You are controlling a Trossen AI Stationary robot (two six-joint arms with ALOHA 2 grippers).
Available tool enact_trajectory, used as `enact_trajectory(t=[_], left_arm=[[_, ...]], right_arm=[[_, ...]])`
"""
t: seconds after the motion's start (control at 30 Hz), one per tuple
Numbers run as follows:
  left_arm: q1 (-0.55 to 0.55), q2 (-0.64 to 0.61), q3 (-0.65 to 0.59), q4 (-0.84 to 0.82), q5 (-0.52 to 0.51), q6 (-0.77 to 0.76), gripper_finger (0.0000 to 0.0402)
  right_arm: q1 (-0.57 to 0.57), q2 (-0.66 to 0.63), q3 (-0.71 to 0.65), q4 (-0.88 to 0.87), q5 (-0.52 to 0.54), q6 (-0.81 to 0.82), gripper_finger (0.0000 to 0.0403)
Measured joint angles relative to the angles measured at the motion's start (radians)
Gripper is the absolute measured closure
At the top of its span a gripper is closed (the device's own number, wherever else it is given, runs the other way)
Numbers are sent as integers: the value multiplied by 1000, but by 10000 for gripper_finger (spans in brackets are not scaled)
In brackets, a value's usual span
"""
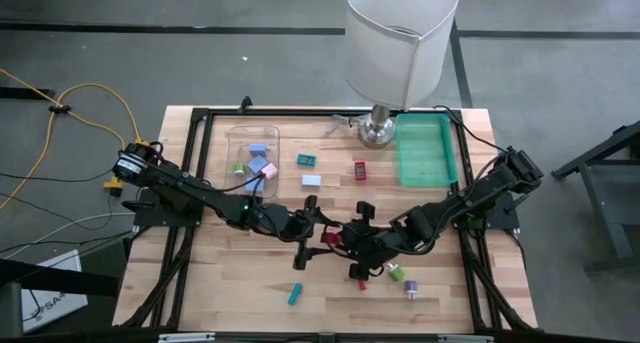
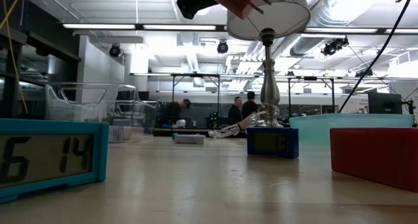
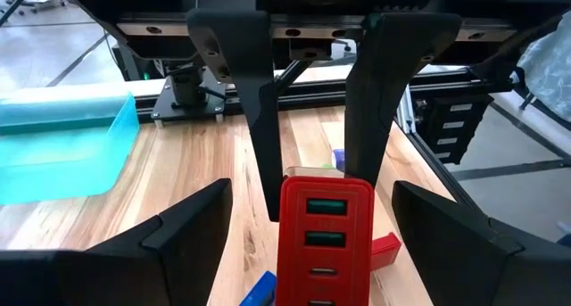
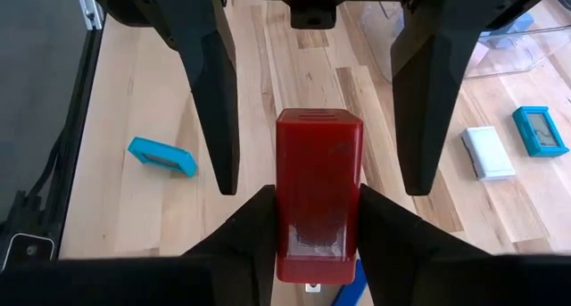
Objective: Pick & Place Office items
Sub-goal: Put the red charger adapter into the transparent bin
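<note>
Red charger passing between the two grippers, most items still loose

The right gripper (image 4: 312, 235) is clamping a glossy red block-shaped charger (image 4: 314, 194) in midair, well in front of the lamp (image 1: 398, 38), while the left gripper (image 3: 312, 252) is standing wide open around it, gripping nothing. A few pieces are sitting in the clear bin (image 1: 232, 143) left of the lamp; others are lying scattered on the table (image 1: 220, 283).

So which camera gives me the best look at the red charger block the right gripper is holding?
The right wrist view: the red charger block fills the centre, clamped between the right gripper, left gripper open around it. The left wrist view shows its port face. The high view shows only a red sliver; the low view catches its underside.
</note>
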Motion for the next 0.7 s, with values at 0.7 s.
enact_trajectory(t=[0.7], left_arm=[[2,0,0,-72,1,-95,101]], right_arm=[[33,0,0,-15,-21,10,287]])
